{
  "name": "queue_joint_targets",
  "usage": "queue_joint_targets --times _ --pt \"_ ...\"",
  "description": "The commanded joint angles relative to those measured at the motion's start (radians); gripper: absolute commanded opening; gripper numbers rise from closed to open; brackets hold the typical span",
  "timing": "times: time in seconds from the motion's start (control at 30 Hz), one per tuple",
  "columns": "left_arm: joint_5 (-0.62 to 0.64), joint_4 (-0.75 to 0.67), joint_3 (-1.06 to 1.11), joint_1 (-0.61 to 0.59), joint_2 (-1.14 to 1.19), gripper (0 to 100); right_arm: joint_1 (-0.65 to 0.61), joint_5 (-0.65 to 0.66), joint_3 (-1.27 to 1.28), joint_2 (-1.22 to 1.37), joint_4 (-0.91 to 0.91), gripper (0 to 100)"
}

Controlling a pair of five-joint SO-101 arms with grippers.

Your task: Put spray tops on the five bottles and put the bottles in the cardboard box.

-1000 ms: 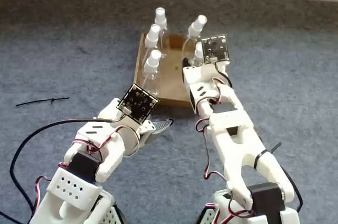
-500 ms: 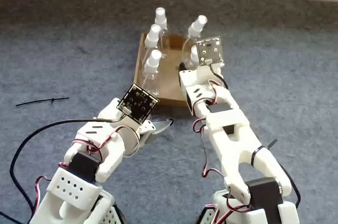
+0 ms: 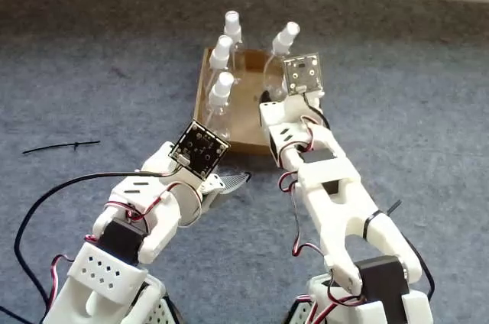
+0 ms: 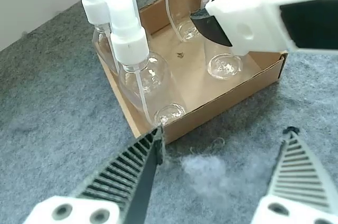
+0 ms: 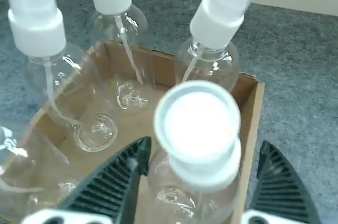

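Right gripper [image 5: 203, 155] is hanging open over the cardboard box [image 3: 246, 114], its jaws spread wide on either side of a bottle [image 5: 174, 192] standing in the box's near right corner. That bottle is wearing its white spray top [image 5: 198, 129]. Four more bottles [image 3: 221, 89], all capped too, are standing upright in the box, three along its left wall and one at the far right. Left gripper [image 4: 224, 133] is hovering open just outside the box's near left corner, above the grey mat [image 3: 420, 110]. A black cable tie [image 3: 61, 146] is lying on the mat well left of the box.
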Motion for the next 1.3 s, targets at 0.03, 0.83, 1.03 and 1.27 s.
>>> queue_joint_targets --times 0.03,0.83,1.03,1.27 --pt "0.000 0.000 -0.004 -0.015 0.002 32 -0.001 0.000 -0.010 -0.015 -0.012 26.8" --pt "-0.002 -0.002 -0.004 -0.015 0.002 32 -0.005 0.000 -0.004 -0.162 -0.008 40.2" --pt "-0.002 -0.002 -0.004 -0.015 0.002 32 -0.005 0.000 -0.005 -0.194 0.047 40.4" --pt "0.000 0.000 -0.004 -0.015 0.002 32 -0.001 0.000 -0.156 -0.380 0.318 40.3"
